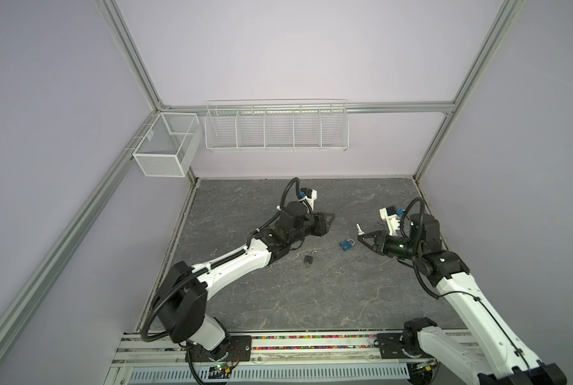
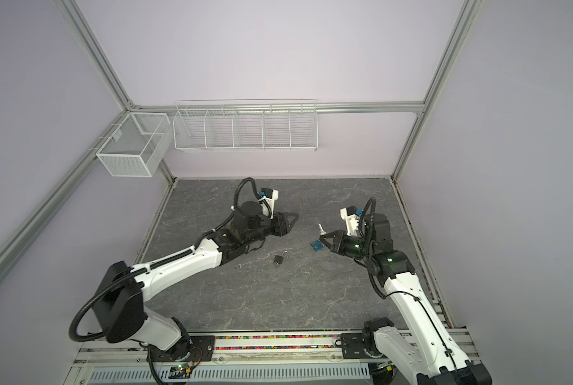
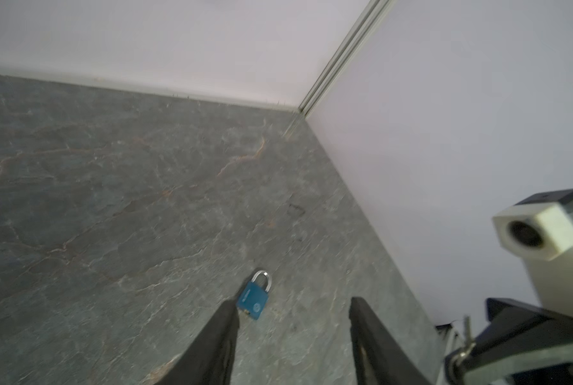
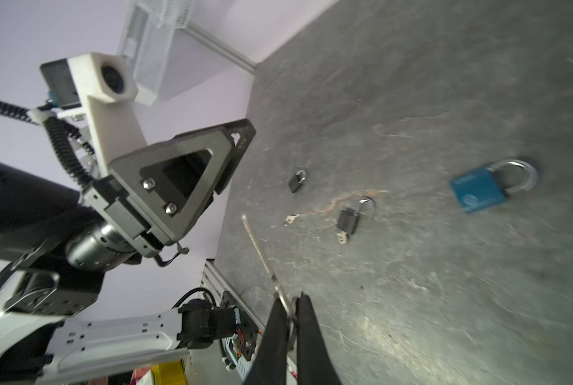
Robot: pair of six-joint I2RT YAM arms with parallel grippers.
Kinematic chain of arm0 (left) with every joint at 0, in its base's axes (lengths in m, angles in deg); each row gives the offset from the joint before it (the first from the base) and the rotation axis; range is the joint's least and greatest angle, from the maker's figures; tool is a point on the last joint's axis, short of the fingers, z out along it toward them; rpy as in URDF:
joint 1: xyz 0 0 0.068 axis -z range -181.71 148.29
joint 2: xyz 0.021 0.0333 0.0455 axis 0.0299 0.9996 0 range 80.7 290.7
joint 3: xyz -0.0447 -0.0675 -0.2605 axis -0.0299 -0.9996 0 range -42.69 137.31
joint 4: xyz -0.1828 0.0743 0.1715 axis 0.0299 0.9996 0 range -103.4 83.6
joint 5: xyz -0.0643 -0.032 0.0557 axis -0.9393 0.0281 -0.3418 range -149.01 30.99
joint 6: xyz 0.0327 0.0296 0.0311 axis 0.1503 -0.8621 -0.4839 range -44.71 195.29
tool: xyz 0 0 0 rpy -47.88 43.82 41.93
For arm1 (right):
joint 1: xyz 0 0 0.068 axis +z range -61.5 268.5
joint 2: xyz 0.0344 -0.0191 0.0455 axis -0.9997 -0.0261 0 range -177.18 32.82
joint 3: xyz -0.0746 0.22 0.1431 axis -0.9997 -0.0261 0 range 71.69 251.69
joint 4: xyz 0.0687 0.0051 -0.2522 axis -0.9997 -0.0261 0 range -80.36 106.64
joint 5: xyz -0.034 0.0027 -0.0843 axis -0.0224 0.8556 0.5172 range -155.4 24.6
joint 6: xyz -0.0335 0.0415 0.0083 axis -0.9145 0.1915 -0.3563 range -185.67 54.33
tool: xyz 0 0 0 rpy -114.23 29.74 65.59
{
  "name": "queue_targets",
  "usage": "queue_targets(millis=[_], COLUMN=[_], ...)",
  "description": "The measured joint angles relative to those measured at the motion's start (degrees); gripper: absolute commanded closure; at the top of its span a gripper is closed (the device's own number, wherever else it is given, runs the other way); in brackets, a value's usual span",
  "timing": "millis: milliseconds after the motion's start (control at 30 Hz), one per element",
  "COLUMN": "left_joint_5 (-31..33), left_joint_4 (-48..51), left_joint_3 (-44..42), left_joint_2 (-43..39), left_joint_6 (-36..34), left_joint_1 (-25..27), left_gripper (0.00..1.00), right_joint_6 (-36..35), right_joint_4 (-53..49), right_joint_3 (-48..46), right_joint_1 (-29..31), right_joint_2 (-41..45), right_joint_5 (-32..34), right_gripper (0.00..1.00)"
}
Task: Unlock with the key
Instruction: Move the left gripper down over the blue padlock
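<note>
A blue padlock (image 1: 346,245) lies flat on the grey table, its silver shackle down in the body (image 4: 478,190). My right gripper (image 1: 360,237) hovers just right of it, shut on a silver key (image 4: 262,253) whose blade sticks out past the fingertips (image 4: 280,310). The key (image 2: 320,229) shows above the padlock (image 2: 315,246) in both top views. My left gripper (image 1: 329,220) is to the left of the padlock and above the table. It is open, with nothing between its fingers (image 3: 227,330), and the padlock (image 3: 253,296) lies just beyond one fingertip.
A small black padlock (image 1: 309,258) with its shackle swung open lies nearer the front, a key under it. A small loose key (image 4: 291,219) and a small black piece (image 4: 296,181) lie near the left arm. Wire baskets (image 1: 277,128) hang on the back wall.
</note>
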Motion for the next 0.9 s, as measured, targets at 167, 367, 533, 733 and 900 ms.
queue_targets(millis=[167,367,533,733,900], left_joint_5=[0.7,2.4,7.1,11.0,12.2], left_joint_4=[11.7,19.8,23.8,29.9,35.5], left_joint_3=[11.5,21.0,26.8,37.1,45.9], left_joint_2=[12.6,22.5,29.4,38.3,44.2], left_joint_6=[-8.5,-15.3,-18.4,-19.8,-19.4], left_joint_1=[4.5,7.4,8.8,9.8,9.8], left_gripper=[0.45,0.42,0.39,0.37,0.37], right_joint_6=[-2.6,-5.0,-6.5,-7.4,-8.0], right_joint_4=[-10.5,-16.3,-18.4,-19.5,-19.8], right_joint_3=[-3.0,-3.7,-3.7,-3.7,-3.7], right_joint_1=[-6.6,-10.8,-12.0,-12.3,-12.4], right_joint_2=[-0.2,-0.2,-0.2,-0.2,-0.2], right_joint_5=[1.8,4.5,5.9,5.9,5.9], right_gripper=[0.94,0.94,0.94,0.94,0.94])
